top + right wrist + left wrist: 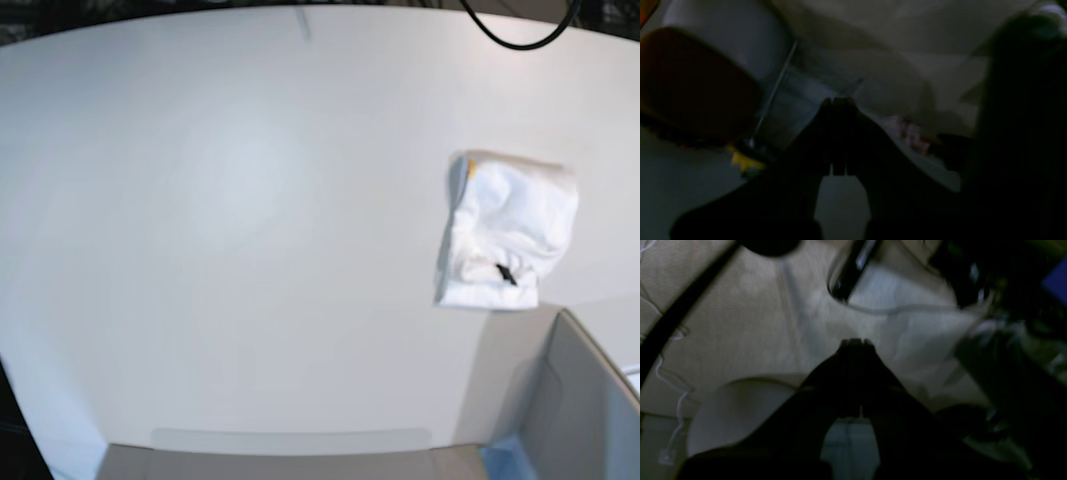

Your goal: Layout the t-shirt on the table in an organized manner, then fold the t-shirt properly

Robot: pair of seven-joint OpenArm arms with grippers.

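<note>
At the near right corner of the base view we see a grey bin (585, 400) with a blue corner, its inside not visible to us. The t-shirt (508, 243) lies folded into a compact, slightly rumpled white packet on the right part of the tabletop (230, 230), just beyond the bin. In the dim, blurred wrist views we see the left claw (856, 341) and the right claw (838, 99) pressed together, pinching nothing.

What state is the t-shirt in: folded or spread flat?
Folded. The t-shirt lies as a small, thick bundle on the table, no sleeves spread out.
</note>
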